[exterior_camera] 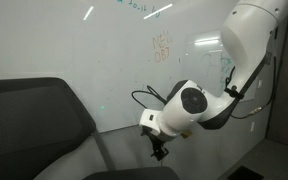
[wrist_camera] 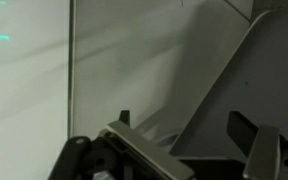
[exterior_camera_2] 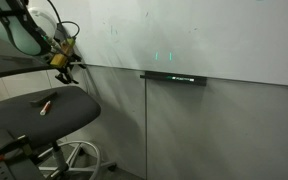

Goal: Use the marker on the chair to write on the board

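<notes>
The dark chair (exterior_camera_2: 59,115) stands low in both exterior views and shows at the left in one (exterior_camera: 34,120). A small reddish marker (exterior_camera_2: 46,103) lies on its seat. The white board (exterior_camera: 104,50) fills the wall behind in both exterior views (exterior_camera_2: 204,35). It carries faint orange and blue scribbles. My gripper (exterior_camera_2: 64,64) hangs above the chair, close to the board, fingers pointing down (exterior_camera: 160,150). In the wrist view its two fingers (wrist_camera: 184,122) stand wide apart with nothing between them. The dark chair seat (wrist_camera: 234,80) lies beyond them. The marker does not show in the wrist view.
A dark tray with a green and white marker in it sits on the board's bottom ledge. A grey wall panel (exterior_camera_2: 214,130) runs below the board. The chair's metal star base (exterior_camera_2: 74,158) spreads on the floor. Cables (exterior_camera: 149,97) loop off the wrist.
</notes>
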